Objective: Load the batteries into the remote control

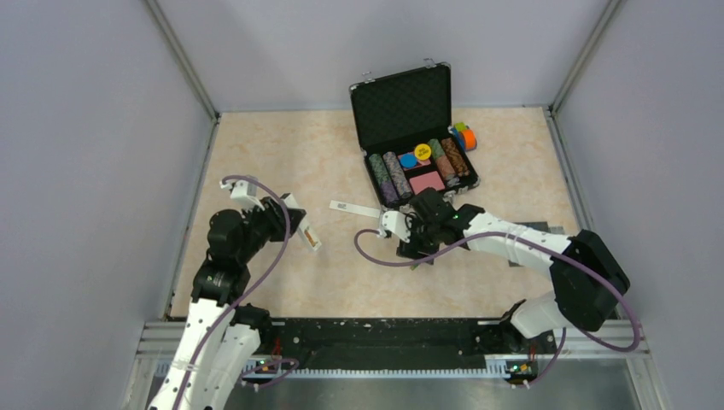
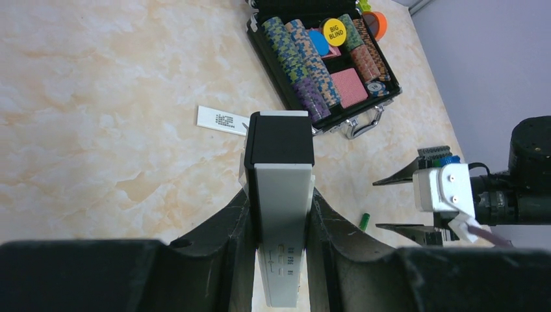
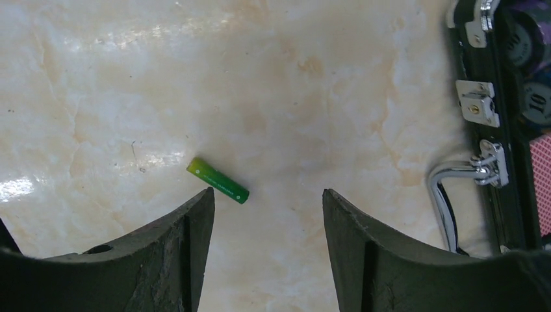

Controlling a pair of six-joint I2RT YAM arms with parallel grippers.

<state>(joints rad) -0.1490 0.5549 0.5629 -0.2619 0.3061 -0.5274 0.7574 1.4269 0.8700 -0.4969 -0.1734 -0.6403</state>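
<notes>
While the left gripper (image 2: 279, 198) clamps the remote control (image 2: 283, 260), centre your spread-open right gripper (image 3: 268, 195) across the green battery (image 3: 217, 181) before closing.

top view: green battery (image 3: 217, 181) mostly masked by the right gripper (image 3: 268, 192). left wrist view: both long flanks of the remote control (image 2: 284, 214) covered by the left gripper (image 2: 281, 205) fingers (image 2: 224, 240); markings on its face too small to read, likewise the label on the white strip (image 2: 223, 119); right arm (image 2: 529, 175) cut by the frame edge. right wrist view: chip case (image 3: 503, 130) cut off by the right edge.
</notes>
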